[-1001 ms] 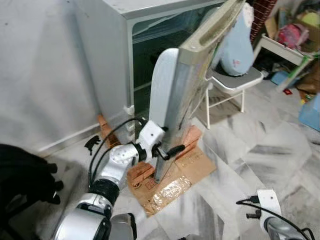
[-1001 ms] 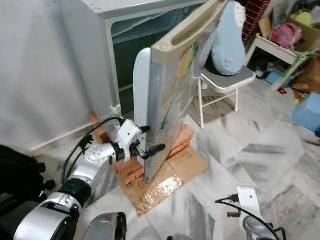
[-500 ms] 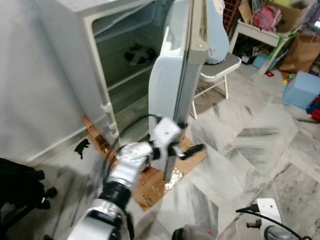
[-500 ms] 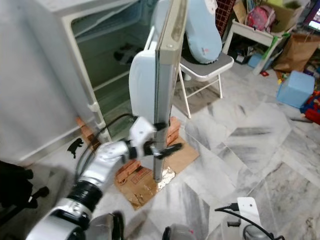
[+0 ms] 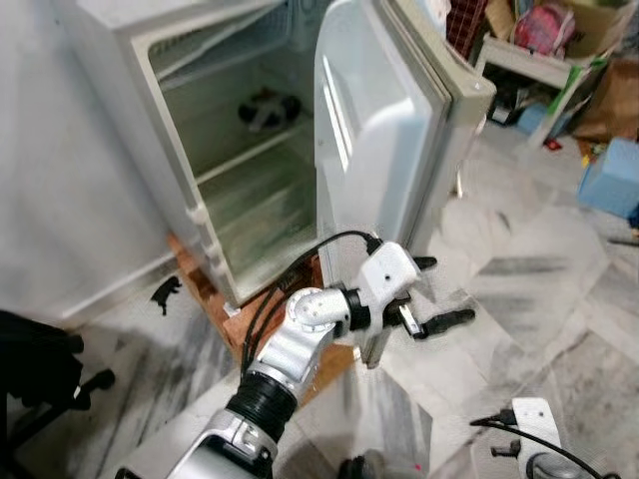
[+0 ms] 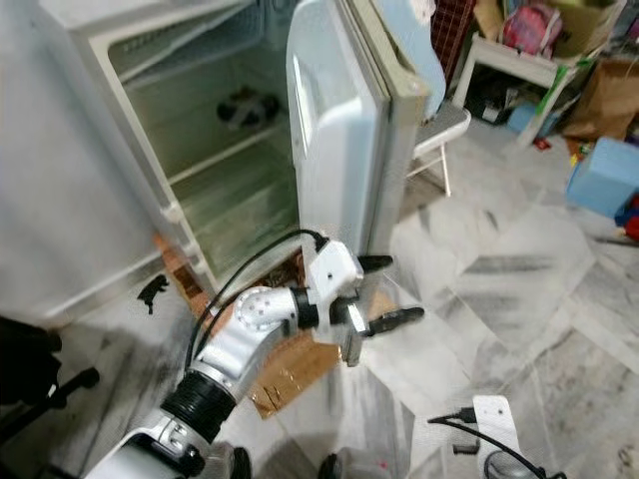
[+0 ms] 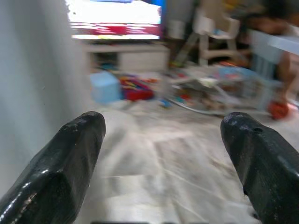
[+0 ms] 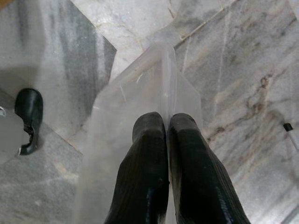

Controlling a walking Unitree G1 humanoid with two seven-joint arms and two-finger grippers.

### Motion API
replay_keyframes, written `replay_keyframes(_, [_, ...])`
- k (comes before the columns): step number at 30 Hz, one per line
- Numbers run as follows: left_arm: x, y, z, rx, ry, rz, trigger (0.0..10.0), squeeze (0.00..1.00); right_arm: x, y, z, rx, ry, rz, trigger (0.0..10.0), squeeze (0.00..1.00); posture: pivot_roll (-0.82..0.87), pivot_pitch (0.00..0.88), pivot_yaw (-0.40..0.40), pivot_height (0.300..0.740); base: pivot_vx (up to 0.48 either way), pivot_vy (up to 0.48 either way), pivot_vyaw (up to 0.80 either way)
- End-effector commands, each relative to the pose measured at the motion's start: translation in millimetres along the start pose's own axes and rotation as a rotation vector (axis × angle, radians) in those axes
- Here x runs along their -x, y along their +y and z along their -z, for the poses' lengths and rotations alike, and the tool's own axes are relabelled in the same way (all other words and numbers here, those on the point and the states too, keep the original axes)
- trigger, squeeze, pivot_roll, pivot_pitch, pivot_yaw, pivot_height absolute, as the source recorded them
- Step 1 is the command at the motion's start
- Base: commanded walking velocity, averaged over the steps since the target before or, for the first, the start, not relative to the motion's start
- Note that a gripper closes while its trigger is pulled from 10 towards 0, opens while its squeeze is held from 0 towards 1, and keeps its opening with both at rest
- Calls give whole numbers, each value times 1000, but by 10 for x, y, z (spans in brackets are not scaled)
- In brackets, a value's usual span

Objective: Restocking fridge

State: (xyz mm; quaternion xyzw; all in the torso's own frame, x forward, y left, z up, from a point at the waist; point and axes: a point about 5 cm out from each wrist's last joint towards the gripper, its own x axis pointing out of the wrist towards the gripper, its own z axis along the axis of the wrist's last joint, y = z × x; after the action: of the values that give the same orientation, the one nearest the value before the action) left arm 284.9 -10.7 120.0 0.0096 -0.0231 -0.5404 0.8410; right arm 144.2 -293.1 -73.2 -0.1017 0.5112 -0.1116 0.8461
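Observation:
The white fridge (image 5: 120,130) stands with its door (image 5: 379,130) swung wide, showing pale shelves and a dark item (image 5: 265,105) on the upper shelf. My left gripper (image 5: 437,292) is low down by the door's outer edge, open. In the left wrist view its fingers (image 7: 70,163) stand wide apart with nothing between them, and the door's pale face runs along one side. My right gripper (image 8: 167,126) hangs low over the marble floor, shut on a clear plastic bag (image 8: 135,98). The right wrist (image 5: 534,414) is at the lower right.
Bricks and cardboard (image 5: 215,299) lie under the fridge. A folding chair (image 6: 439,125) stands behind the door. A blue box (image 5: 611,175) and a cluttered table (image 5: 539,60) are at the far right. Something black (image 5: 35,364) sits on the floor at the left, by the wall.
The fridge door has swung much further open, and my left gripper has travelled right along with its lower edge. The camera has also shifted, so the fridge's inside now faces me.

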Motion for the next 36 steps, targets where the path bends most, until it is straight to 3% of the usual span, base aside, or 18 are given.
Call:
replay_keyframes(1, [104, 102, -21, 0, -12, -67, 10000, 0, 0, 9, 10, -2, 6, 0, 10000, 0, -18, 75, -44, 740, 0, 0, 0])
replay_keyframes(4, [333, 250, -55, 4, -25, -159, 10000, 0, -1, 12, 3, 0, 5, -2, 10000, 0, -7, 78, -44, 740, 0, 0, 0])
replay_keyframes(10, [584, 348, 45, 33, 11, -262, 10000, 0, -8, 49, -34, 13, -3, -11, 10000, 0, 0, 79, -46, 740, 0, 0, 0])
replay_keyframes(12, [717, 411, 153, 16, 60, -350, 10000, 0, -10, 58, -53, 15, -10, -12, 10000, 0, 0, 79, -45, 740, 0, 0, 0])
replay_keyframes(14, [746, 424, 172, 12, 70, -371, 10000, 0, -11, 58, -57, 14, -11, -11, 10000, 0, 0, 79, -45, 740, 0, 0, 0])
replay_keyframes(16, [889, 522, 263, -7, 121, -512, 10000, 0, -13, 58, -79, 8, -18, -9, 10000, 0, 3, 78, -42, 740, 0, 0, 0])
replay_keyframes(17, [889, 522, 263, -7, 121, -512, 10000, 0, -13, 58, -79, 8, -18, -9, 10000, 0, 3, 78, -42, 740, 0, 0, 0])
replay_keyframes(18, [1054, 596, 363, -17, 167, -632, 10000, 0, -15, 57, -107, 4, -26, -10, 10000, 0, 5, 76, -42, 740, 0, 0, 0])
replay_keyframes(21, [1180, 633, 432, -19, 202, -715, 10000, 0, -17, 58, -125, 3, -31, -11, 10000, 0, 10, 75, -44, 740, 0, 0, 0])
replay_keyframes(22, [1291, 663, 499, 10, 227, -789, 10000, 0, -19, 64, -146, 5, -36, -15, 10000, 0, 17, 72, -46, 740, 0, 0, 0])
replay_keyframes(26, [1366, 706, 548, 55, 237, -860, 10000, 0, -21, 78, -170, 9, -42, -21, 10000, 0, 20, 71, -49, 740, 0, 0, 0])
replay_keyframes(28, [1373, 834, 556, 69, 260, -959, 10000, 0, -26, 117, -210, 15, -51, -31, 10000, 0, 21, 66, -51, 740, 0, 0, 0])
replay_keyframes(30, [1373, 834, 556, 69, 260, -959, 10000, 0, -26, 117, -210, 15, -51, -31, 10000, 0, 21, 66, -51, 740, 0, 0, 0])
replay_keyframes(32, [1291, 961, 490, 61, 255, -991, 10000, 0, -29, 154, -247, 10, -65, -36, 10000, 0, 4, 62, -40, 740, 0, 0, 0])
replay_keyframes(34, [1291, 961, 490, 61, 255, -991, 10000, 0, -29, 154, -247, 10, -65, -36, 10000, 0, 4, 62, -40, 740, 0, 0, 0])
replay_keyframes(36, [1176, 1017, 397, 37, 215, -959, 10000, 0, -28, 145, -234, -15, -64, -26, 10000, 0, -4, 64, -30, 740, 0, 0, 0])
